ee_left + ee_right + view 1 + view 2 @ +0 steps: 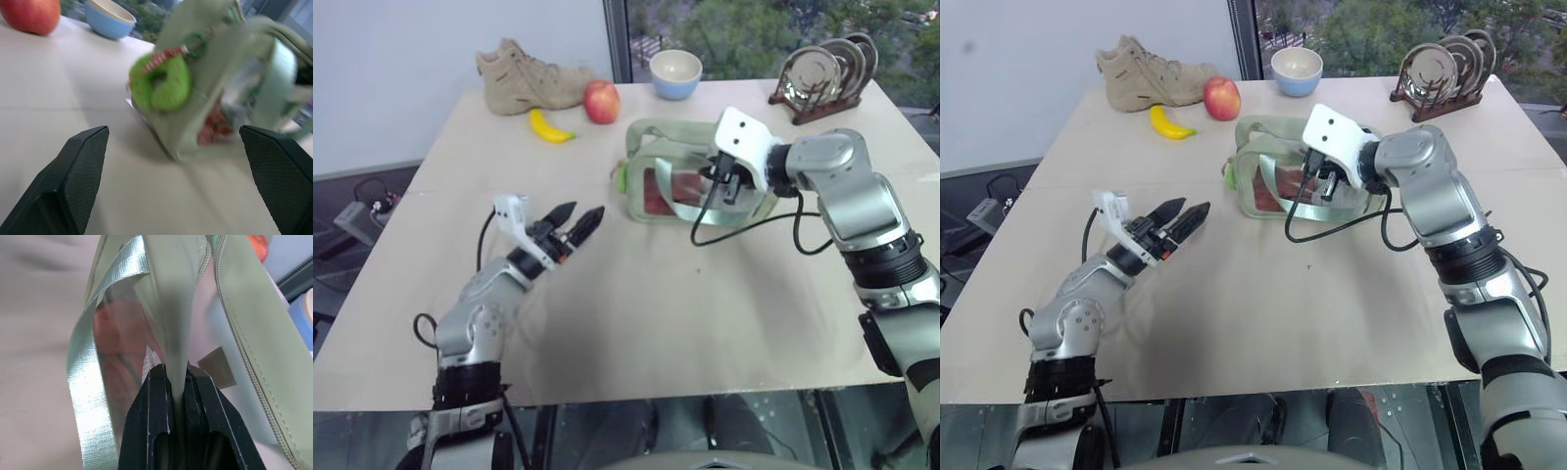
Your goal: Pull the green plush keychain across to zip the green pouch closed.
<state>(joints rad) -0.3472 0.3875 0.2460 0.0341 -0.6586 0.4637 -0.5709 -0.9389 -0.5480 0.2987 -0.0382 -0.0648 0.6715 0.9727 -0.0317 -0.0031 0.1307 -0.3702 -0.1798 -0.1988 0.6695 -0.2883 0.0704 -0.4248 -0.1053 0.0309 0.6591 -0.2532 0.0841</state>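
The green pouch (677,186) lies mid-table, pale mint with clear sides, a strap handle and red contents showing through. At its left end hangs the green plush keychain (161,83), a lime fuzzy ring on the zipper, also seen as a small green spot (620,178). My right gripper (178,374) is shut on a fold of the pouch's green top edge beside the zipper, at the pouch's right part (724,181). My left gripper (584,211) is open just above the table, left of the pouch, pointing at the keychain and short of it.
Along the far side of the table stand a tan boot (530,76), a banana (549,127), a red apple (601,102), a blue bowl (675,74) and a plate rack (824,76). A black cable (744,227) loops from my right wrist onto the table.
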